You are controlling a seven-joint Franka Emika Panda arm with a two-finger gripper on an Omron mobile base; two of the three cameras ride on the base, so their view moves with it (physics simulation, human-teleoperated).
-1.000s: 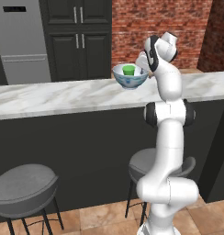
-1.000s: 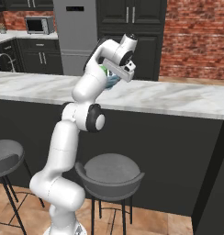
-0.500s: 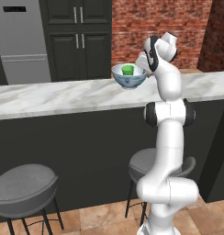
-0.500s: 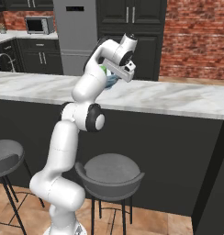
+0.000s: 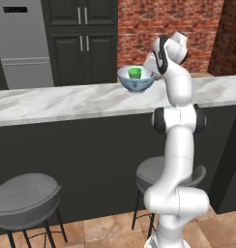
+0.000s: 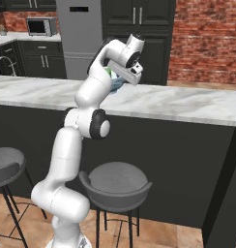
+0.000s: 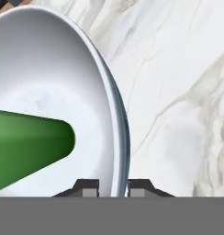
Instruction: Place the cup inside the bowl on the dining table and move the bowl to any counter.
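Desk (image 5: 66,101): long bar-height top of white-grey veined marble over a plain flat black front, running across both base views; in the hand view the veined marble (image 7: 178,92) lies beyond the bowl's rim.

Bowl (image 5: 136,79): round, white, blue pattern on its outer wall, pale inside; held just above the desk top, near its far edge in the left base view. In the right base view only a sliver of it shows behind the arm.

Cup (image 5: 135,73): small, bright green, tapered; inside the bowl, seen in the hand view as a green cone against the pale interior.

Gripper (image 7: 113,187): closed on the bowl's rim, one finger tip inside the wall and one outside.

Stools: two round grey seats on dark legs before the black front, one (image 5: 25,199) left, one behind the arm.

Room: black cabinets (image 5: 83,41), grey refrigerator (image 5: 21,38), red brick wall (image 5: 187,24), tan tiled floor, microwave (image 6: 40,26) on a far counter.
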